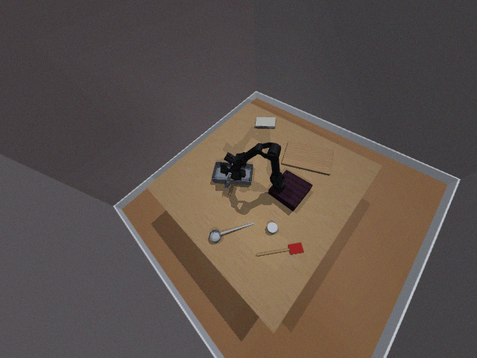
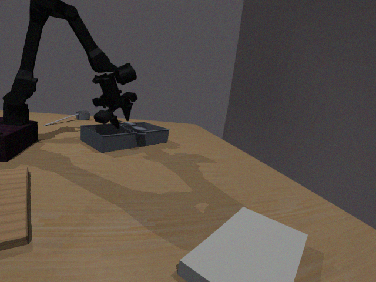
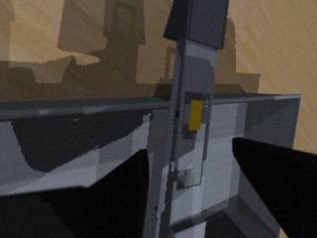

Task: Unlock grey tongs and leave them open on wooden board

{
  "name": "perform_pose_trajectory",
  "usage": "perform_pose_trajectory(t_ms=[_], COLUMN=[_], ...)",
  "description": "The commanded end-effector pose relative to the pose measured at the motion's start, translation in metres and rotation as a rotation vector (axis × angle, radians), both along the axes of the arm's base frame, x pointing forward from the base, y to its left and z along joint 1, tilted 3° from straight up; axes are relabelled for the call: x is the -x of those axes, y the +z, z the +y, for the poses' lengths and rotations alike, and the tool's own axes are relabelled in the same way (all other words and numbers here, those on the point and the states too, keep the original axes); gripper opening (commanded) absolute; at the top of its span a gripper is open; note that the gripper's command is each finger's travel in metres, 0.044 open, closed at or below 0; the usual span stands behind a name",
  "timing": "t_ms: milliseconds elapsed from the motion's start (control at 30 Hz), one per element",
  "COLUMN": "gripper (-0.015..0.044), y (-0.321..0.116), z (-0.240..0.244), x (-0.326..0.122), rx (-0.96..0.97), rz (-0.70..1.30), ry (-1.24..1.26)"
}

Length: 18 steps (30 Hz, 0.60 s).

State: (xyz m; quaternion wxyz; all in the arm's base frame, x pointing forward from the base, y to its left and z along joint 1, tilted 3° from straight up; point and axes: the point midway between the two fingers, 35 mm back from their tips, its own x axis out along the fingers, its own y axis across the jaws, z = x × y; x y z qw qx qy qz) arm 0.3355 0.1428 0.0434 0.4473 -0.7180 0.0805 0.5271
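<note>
The grey tongs (image 1: 227, 183) (image 2: 138, 131) (image 3: 197, 69) rest across the roasting tin (image 1: 247, 182) (image 2: 117, 143) (image 3: 269, 121), with one end out over its rim. A yellow mark shows on them in the wrist view, below a dark end piece. My gripper (image 2: 123, 123) (image 3: 189, 150) is open, pointing down at the tin. In the wrist view its dark fingers stand on either side of the tongs, with gaps showing. Its exact height over them is hard to tell. The wooden board (image 1: 308, 156) (image 2: 12, 206) lies flat and bears nothing.
A white block (image 1: 265, 121) (image 2: 245, 245) lies on the table. The arm's dark base block (image 1: 298, 191) (image 2: 19, 138) stands beside the board. A ladle (image 1: 215, 236) (image 2: 83, 115), a white round thing (image 1: 272, 227) and a red spatula (image 1: 296, 248) lie on the other side.
</note>
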Motion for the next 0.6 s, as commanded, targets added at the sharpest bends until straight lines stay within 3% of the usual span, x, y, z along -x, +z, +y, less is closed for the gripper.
perform_pose_trajectory(t_ms=[0, 500, 567], gripper=[0.0260, 0.0260, 0.0208], y=[-0.006, -0.026, -0.023], z=[0.001, 0.009, 0.009], x=[-0.003, -0.011, -0.009], rx=[0.003, 0.003, -0.001], rz=[-0.001, -0.001, 0.000], ry=[-0.006, -0.006, 0.000])
